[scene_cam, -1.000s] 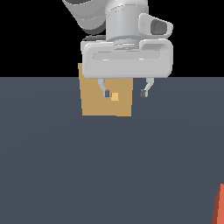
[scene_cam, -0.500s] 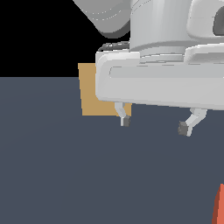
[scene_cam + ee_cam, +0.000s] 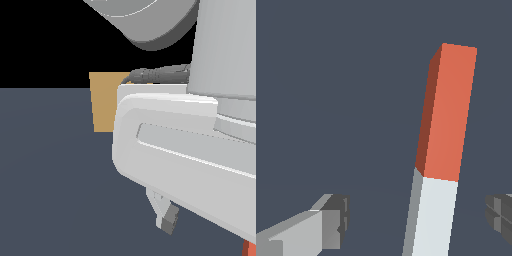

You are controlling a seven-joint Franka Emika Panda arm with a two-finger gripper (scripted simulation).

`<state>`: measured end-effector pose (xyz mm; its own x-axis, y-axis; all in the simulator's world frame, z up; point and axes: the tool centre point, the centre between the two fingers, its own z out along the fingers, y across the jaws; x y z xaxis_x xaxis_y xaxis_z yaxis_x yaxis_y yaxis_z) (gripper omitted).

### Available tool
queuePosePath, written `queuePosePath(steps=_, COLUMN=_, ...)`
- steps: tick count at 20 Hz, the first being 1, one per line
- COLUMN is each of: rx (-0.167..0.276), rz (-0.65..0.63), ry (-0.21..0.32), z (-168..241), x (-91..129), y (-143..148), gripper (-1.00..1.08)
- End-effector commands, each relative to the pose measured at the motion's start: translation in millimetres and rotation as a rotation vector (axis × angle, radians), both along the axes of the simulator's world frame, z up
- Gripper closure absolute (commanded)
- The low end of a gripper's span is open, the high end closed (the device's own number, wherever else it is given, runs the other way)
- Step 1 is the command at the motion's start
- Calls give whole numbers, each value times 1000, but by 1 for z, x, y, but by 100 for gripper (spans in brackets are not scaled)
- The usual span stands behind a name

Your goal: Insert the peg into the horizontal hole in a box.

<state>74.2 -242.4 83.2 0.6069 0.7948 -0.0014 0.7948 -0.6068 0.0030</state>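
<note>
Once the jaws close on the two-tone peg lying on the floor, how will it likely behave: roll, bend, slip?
The peg probably won't roll: its square section with flat faces rests flat on the floor. It looks like a straight, rigid bar, so bending seems unlikely. Its long, slim shape could swing between the open jaws of the gripper if it is pinched far from its middle.

Arm: white, glossy, rounded housings; grey curved shell above. Dark grey ribbed cable (image 3: 162, 75) enters the wrist. Gripper (image 3: 416, 215): pale grey fingers (image 3: 161, 202) tipped with dark grey blocky pads (image 3: 170, 220).
</note>
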Motion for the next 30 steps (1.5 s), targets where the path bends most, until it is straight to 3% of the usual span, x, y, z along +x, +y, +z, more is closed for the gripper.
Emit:
queuePosePath(steps=1, rx=1, rz=-55, ry=0, z=-7, x=-2, y=-22, gripper=-92)
queuePosePath(steps=9, rx=3, rz=-149, ry=1, z=-18, x=-11, y=-59, gripper=-92)
queuePosePath(steps=19, rx=3, rz=-145, ry=2, z=-21, x=-11, y=-57, gripper=-92)
queuePosePath(steps=30, rx=3, rz=-142, ry=1, z=-68, x=-12, y=-55, gripper=-92)
